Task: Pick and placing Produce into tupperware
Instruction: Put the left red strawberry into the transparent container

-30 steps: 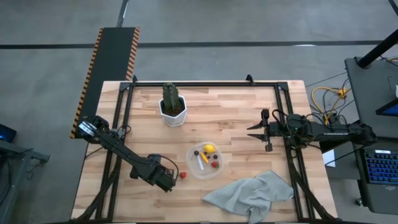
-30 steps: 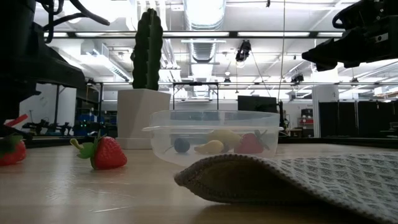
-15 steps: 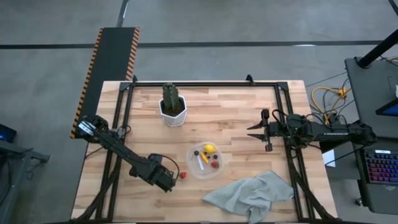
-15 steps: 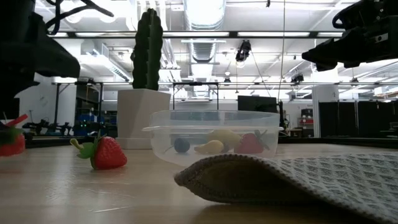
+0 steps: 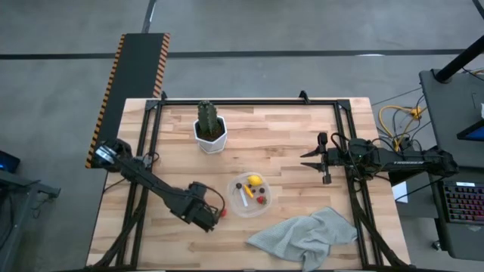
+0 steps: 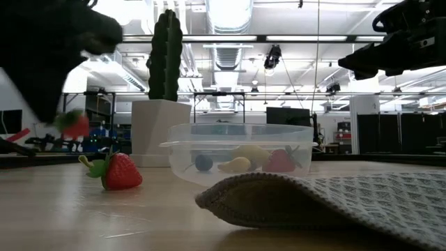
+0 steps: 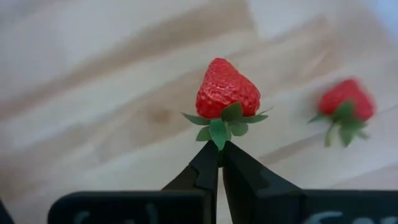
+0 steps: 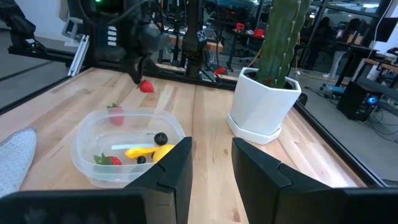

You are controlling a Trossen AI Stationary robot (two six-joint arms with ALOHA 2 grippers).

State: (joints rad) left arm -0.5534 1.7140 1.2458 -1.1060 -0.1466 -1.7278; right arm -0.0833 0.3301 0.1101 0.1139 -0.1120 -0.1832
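Strawberry (image 7: 227, 90) is pinched by its green leaf cap in the left tool (image 7: 219, 163), fingers shut tight on it, and it's lifted clear of the desk (image 5: 280, 140) just beside the tupperware (image 5: 250, 195). A second strawberry (image 6: 120, 171) sits on the desk, also right by the tupperware, not touching it as far as I can tell. Inside the tupperware there's a yellow lemon (image 5: 255, 180), another red strawberry piece (image 5: 261, 200), dark berries (image 8: 161, 138) and what looks like a yellow banana (image 5: 248, 191). Right tool (image 5: 324, 156) hangs above the desk well away from the tupperware, fingers partly apart with nothing between them. Cactus in its white pot (image 5: 209, 127) stands beyond the tupperware, and a grey-green cloth (image 5: 306, 236) lies near it.
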